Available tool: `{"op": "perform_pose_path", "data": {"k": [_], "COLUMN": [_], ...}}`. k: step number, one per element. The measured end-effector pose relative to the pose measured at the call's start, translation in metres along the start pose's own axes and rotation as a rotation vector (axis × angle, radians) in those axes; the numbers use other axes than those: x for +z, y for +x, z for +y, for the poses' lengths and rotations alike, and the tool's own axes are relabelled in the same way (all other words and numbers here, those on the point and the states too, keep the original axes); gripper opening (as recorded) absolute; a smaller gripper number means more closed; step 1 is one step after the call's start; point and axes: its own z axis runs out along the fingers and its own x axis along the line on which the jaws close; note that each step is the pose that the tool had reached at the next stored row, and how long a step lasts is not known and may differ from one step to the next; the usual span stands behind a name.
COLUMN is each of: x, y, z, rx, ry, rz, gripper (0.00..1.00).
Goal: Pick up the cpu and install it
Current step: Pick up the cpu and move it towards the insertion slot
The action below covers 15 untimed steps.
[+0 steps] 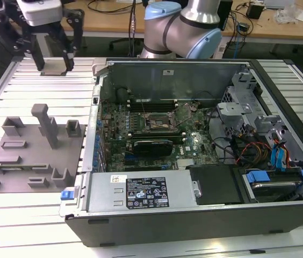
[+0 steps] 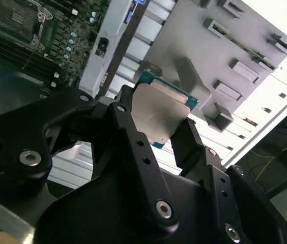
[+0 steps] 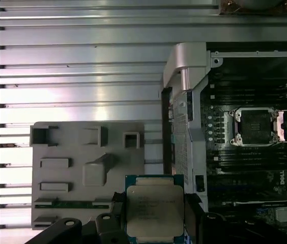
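Gripper [image 1: 53, 65] sits high at the exterior view's left, above the slatted table [image 1: 28, 220]. Its black fingers [image 1: 69, 51] are clamped on the cpu [image 1: 54, 68], one on each of two opposite edges, so the jaws are apart only by the chip's width. Nothing else touches the chip. It hangs in the air, clear of the grey holder plate [image 1: 30, 156] below it, w/ no contact between the two.

In the second wrist view the cpu's silver lid [image 2: 159, 114] shows between the finger pads [image 2: 125, 109], w/ a thin green border at the edges. In the first wrist view the same lid faces the cam, print on it too small to make out.

PC case [image 1: 194, 215] lies open at the exterior view's right of the plate. The green motherboard [image 1: 189, 142] is inside, w/ a dark metal socket frame [image 1: 159, 122] near mid-board and its cover flipped open. A long black expansion card [image 1: 152, 146] sits just beside the socket. Cpu and gripper are well apart from the socket, over the table side and not over the case. Arm's blue-grey joint [image 1: 181, 27] rises behind the case
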Motion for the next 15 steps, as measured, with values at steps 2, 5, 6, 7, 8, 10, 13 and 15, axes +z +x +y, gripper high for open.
{"op": "perform_pose_path", "data": {"k": [2,5,6,7,8,10,13,15], "x": [0.0002,0.0005,0.0006,0.0007,0.0008,0.001,0.0012,0.0014], "y": [-0.0073,-0.0235,-0.0273,-0.031,-0.0373,-0.0447,-0.0597,-0.0671], "z": [0.0002,0.0006,0.0007,0.0008,0.0009,0.0011,0.0015,0.0017], "rx": [0.0,0.0,0.0,0.0,0.0,0.0,0.0,0.0], "ry": [-0.0001,0.0,0.0,-0.0001,0.0,-0.0001,0.0,-0.0001], "rz": [-0.0001,0.0004,0.0004,0.0005,0.0005,0.0007,0.0009,0.0009], "gripper": [0.55,0.55,0.55,0.55,0.55,0.55,0.55,0.55]}}
